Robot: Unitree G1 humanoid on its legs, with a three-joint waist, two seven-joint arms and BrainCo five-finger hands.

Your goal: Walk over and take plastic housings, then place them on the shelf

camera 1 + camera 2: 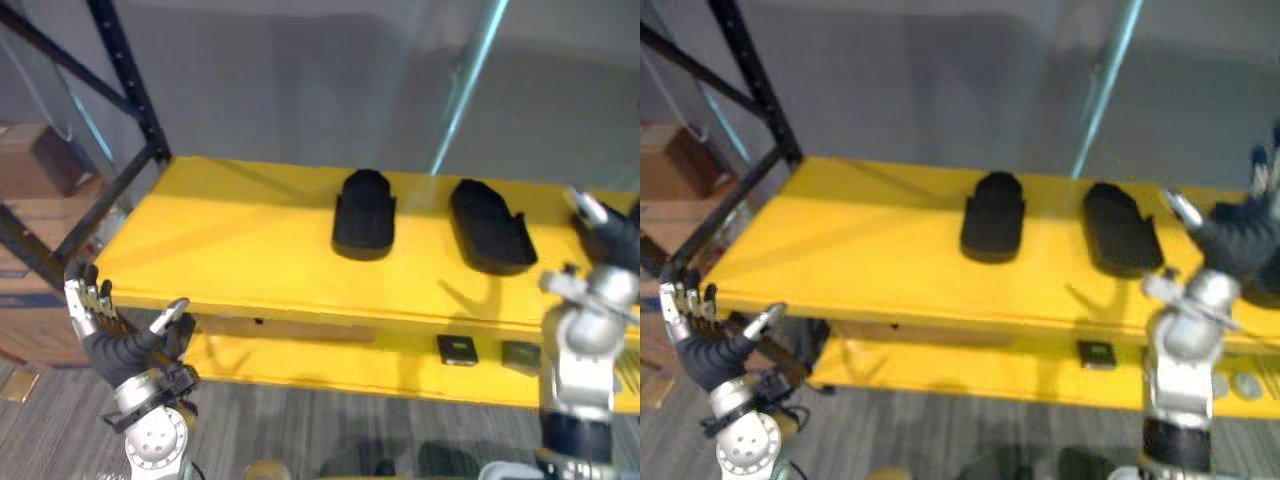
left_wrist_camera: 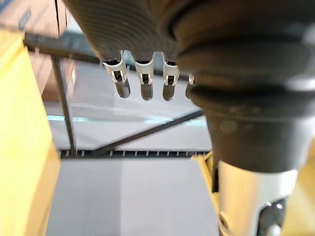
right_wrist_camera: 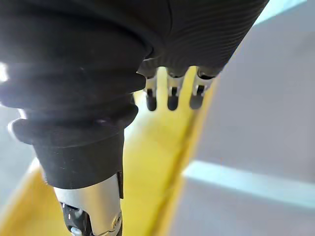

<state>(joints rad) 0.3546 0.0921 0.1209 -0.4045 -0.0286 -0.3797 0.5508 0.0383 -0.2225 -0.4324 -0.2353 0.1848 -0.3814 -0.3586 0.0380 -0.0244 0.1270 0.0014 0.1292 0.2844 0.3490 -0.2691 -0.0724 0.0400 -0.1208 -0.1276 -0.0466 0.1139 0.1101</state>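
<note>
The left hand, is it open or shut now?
Open. The left hand has straight fingers with the thumb held apart, and nothing lies between them.

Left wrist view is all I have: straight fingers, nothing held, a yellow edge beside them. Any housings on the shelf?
Observer: Yes. The left housing and the right housing, both black, lie side by side but apart on the yellow shelf.
Operator: Where's the left hand relative to them?
Observer: The left hand is low in front of the shelf's left front corner, well away from both housings.
Operator: And the right hand?
Observer: The right hand is raised at the right of the view, beside the right housing, with fingers straight and nothing held.
</note>
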